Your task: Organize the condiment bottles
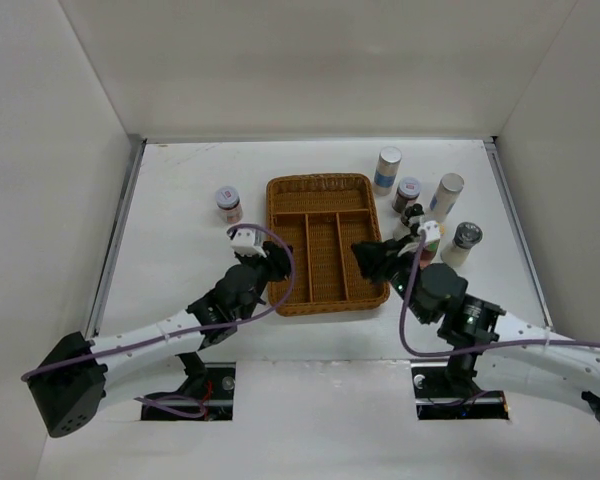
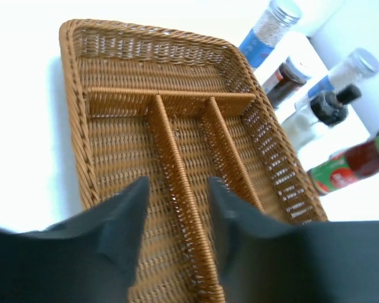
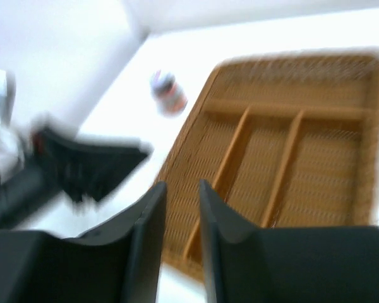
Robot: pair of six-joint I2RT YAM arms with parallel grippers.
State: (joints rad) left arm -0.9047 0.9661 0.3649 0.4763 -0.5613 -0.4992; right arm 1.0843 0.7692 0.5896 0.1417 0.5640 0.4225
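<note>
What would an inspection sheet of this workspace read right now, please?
Surface: white table, no spills seen.
Job's things: one jar left of the tray; six bottles grouped to its right; none inside it.
Clutter: nothing seen.
Grippers: left gripper at the tray's left side and right gripper at its right side, fingers apart, holding nothing.
Cables: purple cables run along both arms.
Surroundings: white walls on three sides.

You are seeing the tray (image 1: 325,240) sitting in the middle of the table (image 1: 180,180), with one jar (image 1: 228,203) standing alone on its left and the six other bottles (image 1: 407,193) crowding together on its right, toward the far corner.
</note>
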